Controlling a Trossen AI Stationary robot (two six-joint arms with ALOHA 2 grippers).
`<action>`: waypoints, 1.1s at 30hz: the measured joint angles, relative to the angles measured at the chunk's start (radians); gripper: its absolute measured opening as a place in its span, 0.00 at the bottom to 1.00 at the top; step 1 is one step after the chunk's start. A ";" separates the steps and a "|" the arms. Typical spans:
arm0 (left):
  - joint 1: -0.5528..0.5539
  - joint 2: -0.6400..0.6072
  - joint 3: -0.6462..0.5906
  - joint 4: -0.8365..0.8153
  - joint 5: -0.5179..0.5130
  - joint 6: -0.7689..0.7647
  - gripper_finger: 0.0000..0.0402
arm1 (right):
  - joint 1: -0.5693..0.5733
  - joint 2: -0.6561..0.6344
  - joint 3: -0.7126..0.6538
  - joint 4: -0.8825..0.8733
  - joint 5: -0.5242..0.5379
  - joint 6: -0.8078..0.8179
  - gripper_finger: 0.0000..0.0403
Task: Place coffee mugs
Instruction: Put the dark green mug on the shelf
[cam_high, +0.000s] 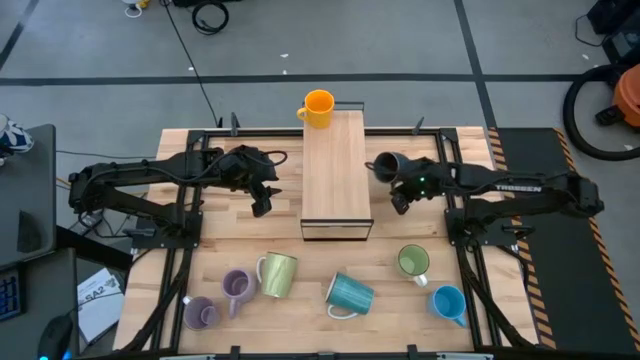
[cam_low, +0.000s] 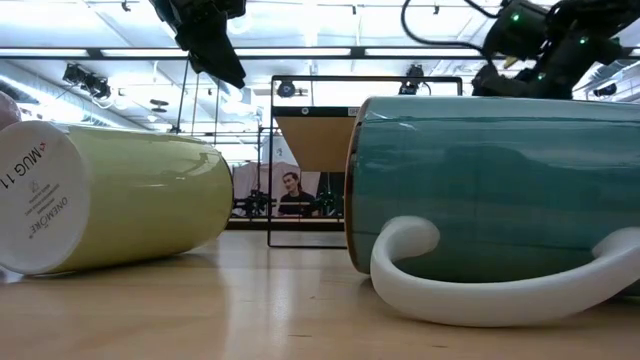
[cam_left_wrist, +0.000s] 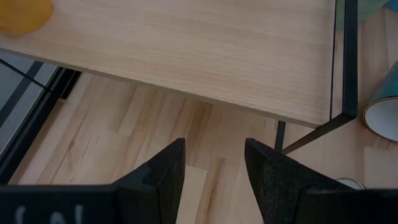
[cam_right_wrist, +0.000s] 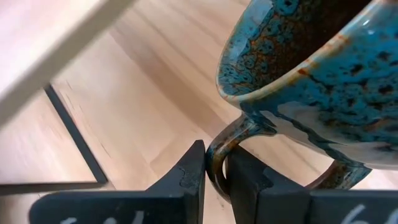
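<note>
- Speckled dark teal mug (cam_right_wrist: 311, 74) hangs from the right gripper (cam_right_wrist: 214, 171), whose fingers (cam_right_wrist: 186, 177) are pinched on the mug's handle; in the high view this mug (cam_high: 388, 165) sits in the air just beside the right edge of a raised wooden shelf (cam_high: 337, 170).
- Orange mug (cam_high: 318, 108) stands upright at the far end of the shelf, handle pointing left.
- Left gripper (cam_high: 262, 200) hovers just left of the shelf, above the desk (cam_high: 230, 240); its fingers (cam_left_wrist: 165, 174) stand apart and hold nothing.
- Six more mugs lie or stand along the near part of the desk, in front of the shelf.
- Two lilac mugs sit at the left: one (cam_high: 199, 313) nearest the front edge, one (cam_high: 237, 285) just behind it.
- Pale yellow-green mug (cam_high: 279, 273) lies on its side next to them; in the low view (cam_low: 110, 210) its white base faces the camera.
- Ribbed teal mug (cam_high: 350, 294) lies on its side near the middle; in the low view (cam_low: 480, 190) its pale handle rests against the desk.
- Green mug (cam_high: 413, 262) stands upright to the right.
- Bright blue mug (cam_high: 448, 303) sits at the far right, near the front edge.
</note>
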 joint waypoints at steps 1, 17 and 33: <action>0.000 0.000 0.000 0.000 0.000 0.000 0.43 | -0.006 -0.015 0.000 0.000 0.000 0.000 0.13; 0.000 0.000 0.000 0.000 0.000 0.000 0.43 | -0.160 -0.103 -0.004 0.243 -0.177 -0.096 0.13; 0.000 0.000 0.000 0.001 0.000 0.000 0.43 | -0.559 -0.113 -0.255 0.578 -0.643 0.010 0.13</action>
